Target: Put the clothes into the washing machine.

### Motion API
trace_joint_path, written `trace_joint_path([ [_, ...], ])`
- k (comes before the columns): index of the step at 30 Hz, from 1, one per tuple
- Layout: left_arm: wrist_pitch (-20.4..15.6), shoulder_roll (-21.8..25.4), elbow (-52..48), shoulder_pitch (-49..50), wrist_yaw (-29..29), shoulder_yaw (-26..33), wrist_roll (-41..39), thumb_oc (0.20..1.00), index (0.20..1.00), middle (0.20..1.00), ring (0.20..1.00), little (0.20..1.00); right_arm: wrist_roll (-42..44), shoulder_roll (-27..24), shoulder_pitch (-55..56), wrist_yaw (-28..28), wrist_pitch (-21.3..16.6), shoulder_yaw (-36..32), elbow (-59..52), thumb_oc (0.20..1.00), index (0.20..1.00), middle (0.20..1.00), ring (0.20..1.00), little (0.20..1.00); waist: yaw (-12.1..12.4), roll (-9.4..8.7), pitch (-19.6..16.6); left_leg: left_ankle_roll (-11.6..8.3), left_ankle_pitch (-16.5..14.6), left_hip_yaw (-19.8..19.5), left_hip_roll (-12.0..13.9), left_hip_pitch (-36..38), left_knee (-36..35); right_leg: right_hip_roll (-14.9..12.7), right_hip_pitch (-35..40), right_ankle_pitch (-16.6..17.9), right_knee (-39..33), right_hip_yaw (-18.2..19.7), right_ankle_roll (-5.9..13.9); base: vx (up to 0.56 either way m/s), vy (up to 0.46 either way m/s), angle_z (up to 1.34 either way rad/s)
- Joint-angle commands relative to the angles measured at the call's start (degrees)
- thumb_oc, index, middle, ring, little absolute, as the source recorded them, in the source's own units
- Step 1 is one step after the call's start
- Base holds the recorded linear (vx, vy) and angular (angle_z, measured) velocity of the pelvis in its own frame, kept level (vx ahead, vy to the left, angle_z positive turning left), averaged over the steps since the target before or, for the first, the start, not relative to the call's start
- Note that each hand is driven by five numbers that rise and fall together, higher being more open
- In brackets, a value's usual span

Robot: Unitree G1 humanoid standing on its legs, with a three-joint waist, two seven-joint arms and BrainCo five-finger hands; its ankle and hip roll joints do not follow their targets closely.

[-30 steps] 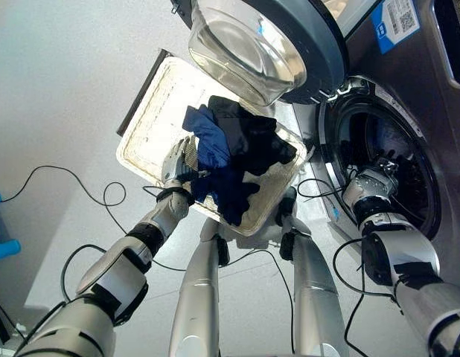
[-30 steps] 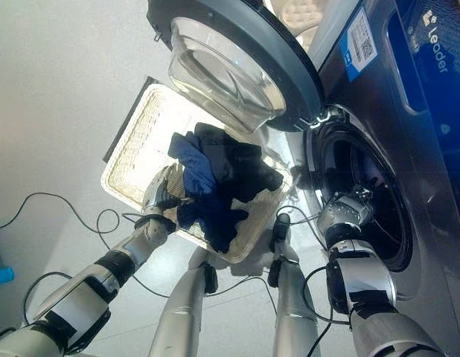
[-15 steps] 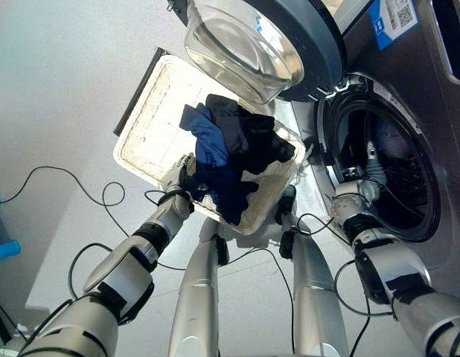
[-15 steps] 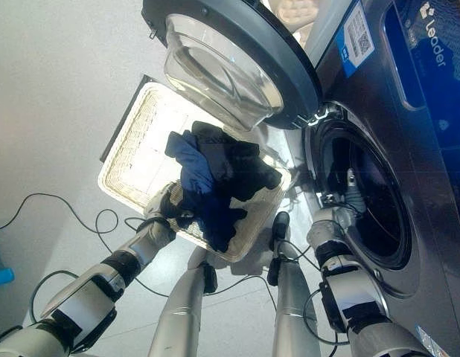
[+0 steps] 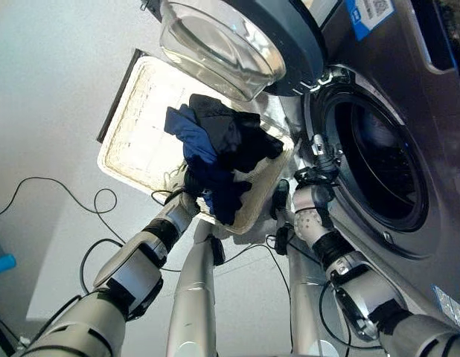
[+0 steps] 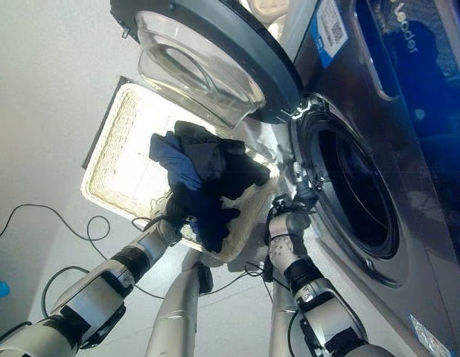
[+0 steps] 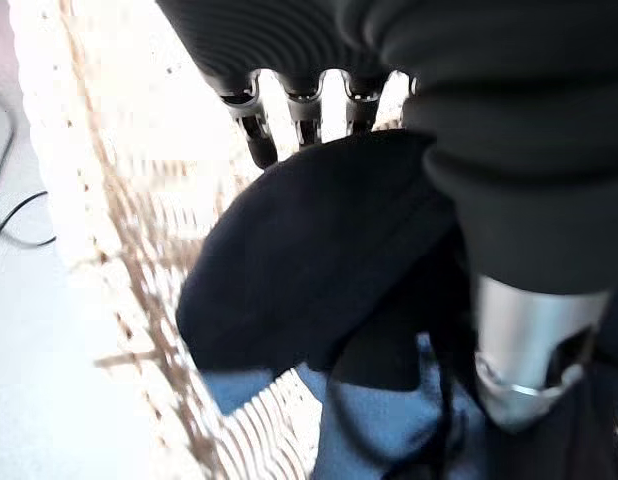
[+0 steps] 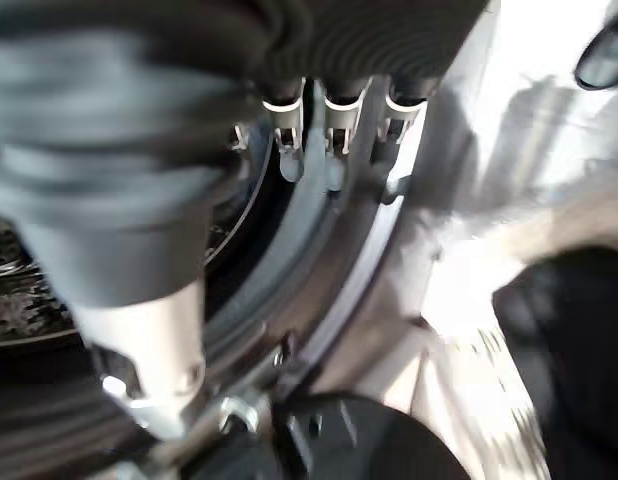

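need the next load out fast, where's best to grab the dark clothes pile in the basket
Grip the dark fold just inside the basket rim nearest the robot, where the clothes pile lies loose. Come from the robot's side, as the left hand does: that fold offers a bunch the fingers can close on.

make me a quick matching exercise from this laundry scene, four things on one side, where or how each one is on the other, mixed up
Things:
1. washing machine door
2. pile of dark clothes
3. left hand
4. right hand

Place or state:
A. at the near rim of the wicker basket, against the clothes
B. swung open, above the basket
C. empty, by the rim of the drum opening
D. heaped in the basket, one piece reaching towards its near edge

Pairs: 1-B, 2-D, 3-A, 4-C
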Motion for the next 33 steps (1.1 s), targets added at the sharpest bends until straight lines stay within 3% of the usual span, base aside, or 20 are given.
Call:
trace_joint_path([
  [1, 0.92, -4.74, 5.5, -0.64, -4.49, 1.15, -8.23, 1.0, 1.0, 1.0, 1.0, 1.0, -3.89, 0.14, -1.33, -1.16, -3.54, -0.82, -1.06, 1.0, 1.0, 1.0, 1.0, 1.0, -0.33, -1.28, -1.27, -2.4, -2.84, 3.2, -1.93, -1.59, 2.78, 2.04, -0.42, 2.21, -0.06, -2.34, 5.5, 0.0, -0.019, -0.16],
  [9, 1.89, -5.11, 9.86, -2.55, -4.33, 4.42, -15.14, 1.0, 1.0, 1.0, 1.0, 1.0, -7.79, 0.62, -1.34, -1.27, -3.93, 0.58, -9.05, 1.0, 1.0, 1.0, 1.0, 1.0, -1.34, -2.57, -1.27, -2.65, -2.13, 3.81, -1.64, -3.01, 2.8, 2.79, -1.56, 2.63, -0.5, -1.45, 5.47, 0.0, -0.008, -0.04],
  [10, 1.03, -5.04, 10.33, -2.96, -3.64, 4.57, -15.69, 0.2, 0.2, 0.2, 0.2, 0.2, -9.52, 0.51, -1.32, -2.36, -3.76, 0.96, -10.79, 1.0, 1.0, 1.0, 1.0, 1.0, -1.61, -2.81, -1.27, -2.74, -2.01, 3.82, -1.6, -3.25, 2.78, 2.96, -1.77, 2.85, -0.72, -1.21, 5.49, 0.0, 0.0, 0.0],
  [18, -3.24, -3.86, 10.3, -4.5, 2.11, 6.93, -16.5, 0.2, 0.2, 0.2, 0.2, 0.2, -11.27, 0.92, -0.14, -1.85, -1.63, 1.62, -13.4, 1.0, 1.0, 1.0, 1.0, 1.0, -1.98, -2.9, -1.27, -2.81, -2.19, 3.59, -1.4, -2.98, 3.02, 2.93, -1.89, 2.44, 0.0, -0.61, 5.62, 0.0, 0.002, -0.01],
  [27, -10.59, -1.89, 7.83, -1.83, 6.43, 8.72, -15.45, 0.2, 0.2, 0.2, 0.2, 0.2, -11.76, 1.04, 3.53, 2.15, -1.01, 2.78, -13.16, 1.0, 1.0, 1.0, 1.0, 1.0, -1.14, -2.49, -1.27, -2.71, -3.21, 2.54, -1.55, -0.06, 3.63, 1.76, 1.33, 1.29, 0.53, -1.79, 5.52, 0.0, -0.011, 0.0],
  [29, -14.3, -0.72, 4.49, 0.11, 8.49, 9.64, -13.47, 0.2, 0.2, 0.2, 0.2, 0.2, -16.47, 0.41, 5.12, 5.09, 1.86, 3.83, -15.05, 1.0, 1.0, 1.0, 1.0, 1.0, -0.66, -2.24, -1.27, -2.58, -3.6, 2.07, -1.73, 1.12, 3.58, 1.27, 2.62, 0.83, 0.59, -2.41, 5.4, -0.01, -0.051, 0.01],
  [31, -14.76, -0.52, 3.69, 0.51, 8.86, 9.82, -13.15, 0.2, 0.2, 0.2, 0.2, 0.2, -17.34, 0.22, 5.32, 5.33, 2.22, 4.06, -15.38, 1.0, 1.0, 1.0, 1.0, 1.0, -0.55, -2.19, -1.27, -2.58, -3.66, 1.93, -1.79, 1.25, 3.61, 1.2, 2.78, 0.75, 0.65, -2.49, 5.39, 0.0, -0.013, 0.02],
  [33, -19.05, 0.92, -1.29, 3.0, 13.28, 11.53, -9.35, 0.2, 0.2, 0.2, 0.2, 0.2, -25.1, -1.2, 6.67, 7.8, 5.47, 5.32, -17.68, 1.0, 1.0, 1.0, 1.0, 1.0, 0.11, -1.91, -1.27, -2.51, -4.17, 1.22, -2.1, 2.37, 3.72, 0.74, 4.01, 0.09, 1.0, -3.12, 5.38, -0.01, -0.033, 0.07],
])
